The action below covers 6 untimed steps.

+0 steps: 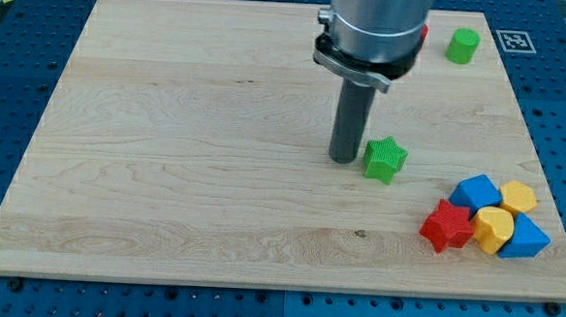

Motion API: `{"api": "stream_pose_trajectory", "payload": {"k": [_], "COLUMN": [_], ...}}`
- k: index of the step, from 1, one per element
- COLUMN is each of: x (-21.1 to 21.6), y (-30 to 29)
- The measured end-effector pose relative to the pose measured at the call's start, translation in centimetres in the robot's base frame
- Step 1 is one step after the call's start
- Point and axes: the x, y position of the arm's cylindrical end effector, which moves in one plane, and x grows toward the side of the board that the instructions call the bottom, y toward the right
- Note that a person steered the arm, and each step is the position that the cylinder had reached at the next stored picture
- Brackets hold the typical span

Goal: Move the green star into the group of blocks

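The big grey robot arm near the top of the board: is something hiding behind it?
Yes. A sliver of a red block peeks out at the arm's right edge; the rest is covered, so its shape cannot be told. My tip sits just left of the green star.

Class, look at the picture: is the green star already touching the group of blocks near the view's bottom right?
No: the green star sits apart from the group, with bare board before the red star.

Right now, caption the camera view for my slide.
My tip touches the green star from its left, group of blocks at lower right.
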Motion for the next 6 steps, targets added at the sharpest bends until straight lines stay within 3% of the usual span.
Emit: {"api": "stream_pose_trajectory", "payload": {"k": [1,3,4,5,6], "x": [-1.4,1.1,1.1,0.5,2.6], "y": [1.5,6.9,7.0,2.8,-0.2]}}
